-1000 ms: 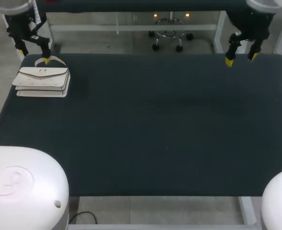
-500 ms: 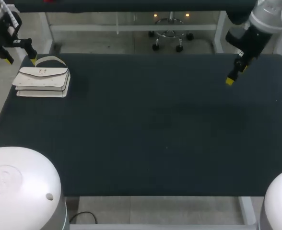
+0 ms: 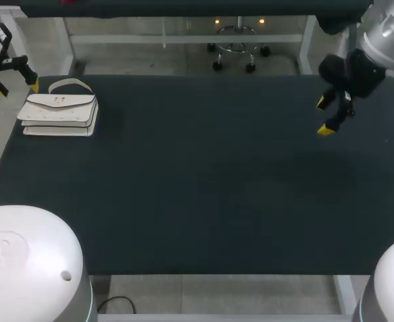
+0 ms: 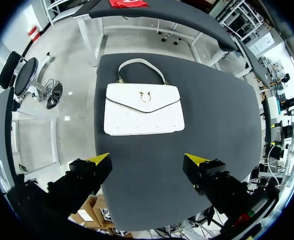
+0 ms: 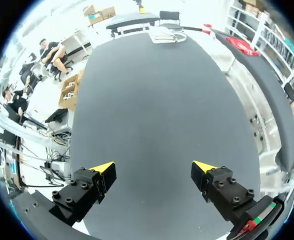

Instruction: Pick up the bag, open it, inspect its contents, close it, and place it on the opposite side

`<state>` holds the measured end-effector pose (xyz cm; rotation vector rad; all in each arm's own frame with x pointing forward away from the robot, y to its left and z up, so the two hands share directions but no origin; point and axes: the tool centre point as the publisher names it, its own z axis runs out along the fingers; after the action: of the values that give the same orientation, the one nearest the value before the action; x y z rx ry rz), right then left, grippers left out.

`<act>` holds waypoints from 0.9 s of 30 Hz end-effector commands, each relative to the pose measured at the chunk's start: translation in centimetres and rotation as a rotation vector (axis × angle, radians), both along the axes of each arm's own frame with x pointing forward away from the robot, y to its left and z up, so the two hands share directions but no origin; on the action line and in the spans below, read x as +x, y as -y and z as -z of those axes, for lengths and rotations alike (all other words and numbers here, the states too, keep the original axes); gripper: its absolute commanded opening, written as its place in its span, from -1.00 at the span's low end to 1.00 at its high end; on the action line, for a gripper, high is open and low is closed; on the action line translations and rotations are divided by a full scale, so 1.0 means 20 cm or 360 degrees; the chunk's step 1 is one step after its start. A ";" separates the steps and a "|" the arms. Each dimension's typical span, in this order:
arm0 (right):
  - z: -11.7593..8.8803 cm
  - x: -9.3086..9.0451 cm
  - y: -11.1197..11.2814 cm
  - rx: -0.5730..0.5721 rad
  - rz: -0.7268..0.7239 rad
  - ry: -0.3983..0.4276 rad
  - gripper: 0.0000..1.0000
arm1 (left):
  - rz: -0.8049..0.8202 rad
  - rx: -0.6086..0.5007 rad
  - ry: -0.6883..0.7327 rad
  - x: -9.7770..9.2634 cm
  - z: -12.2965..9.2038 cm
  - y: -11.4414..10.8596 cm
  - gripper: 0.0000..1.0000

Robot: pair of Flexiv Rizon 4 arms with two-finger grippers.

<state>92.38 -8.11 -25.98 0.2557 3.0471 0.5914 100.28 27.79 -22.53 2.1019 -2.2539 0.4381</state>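
The white handbag (image 3: 58, 113) lies flat at the table's far left corner, flap shut, its handle (image 3: 70, 84) pointing to the far edge. My left gripper (image 3: 16, 87) hangs open just off the table's left edge, to the left of the bag and apart from it. In the left wrist view the bag (image 4: 143, 109) lies ahead of the open left gripper (image 4: 147, 160), nothing between its fingers. My right gripper (image 3: 324, 115) is open above the table's far right part, empty. In the right wrist view the bag (image 5: 166, 36) is small, far ahead of the right gripper (image 5: 154, 167).
The dark table (image 3: 204, 188) bears only the bag. Its left edge runs close beside the bag, and the far edge lies just beyond the handle.
My left gripper has drawn away from the bag's handle to the left, past the table's edge. My right gripper has moved nearer over the table and turned. The bag has not moved.
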 end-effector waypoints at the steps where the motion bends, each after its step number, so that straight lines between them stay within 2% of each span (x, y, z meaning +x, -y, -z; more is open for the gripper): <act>1: 0.06 -0.03 -0.03 0.0032 -0.0021 0.0138 1.00 | 0.0017 -0.0047 -0.0029 0.03 0.02 -0.03 1.00; 5: 0.10 0.00 -0.09 -0.0082 0.0041 0.0186 1.00 | 0.0029 -0.0056 -0.0041 0.03 0.03 -0.05 1.00; 9: 0.13 0.03 -0.14 -0.0118 0.0069 0.0195 1.00 | 0.0041 -0.0067 -0.0047 0.03 0.05 -0.07 1.00; 14: 0.15 0.06 -0.15 -0.0096 0.0065 0.0195 1.00 | 0.0053 -0.0089 -0.0052 0.03 0.08 -0.10 1.00; 27: 0.21 0.11 -0.14 0.0023 0.0005 0.0043 1.00 | 0.0074 -0.0121 -0.0080 0.05 0.13 -0.13 1.00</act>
<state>93.81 -5.24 -30.39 0.2635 2.9717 0.6004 100.84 30.31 -24.98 2.0050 -2.2207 0.4630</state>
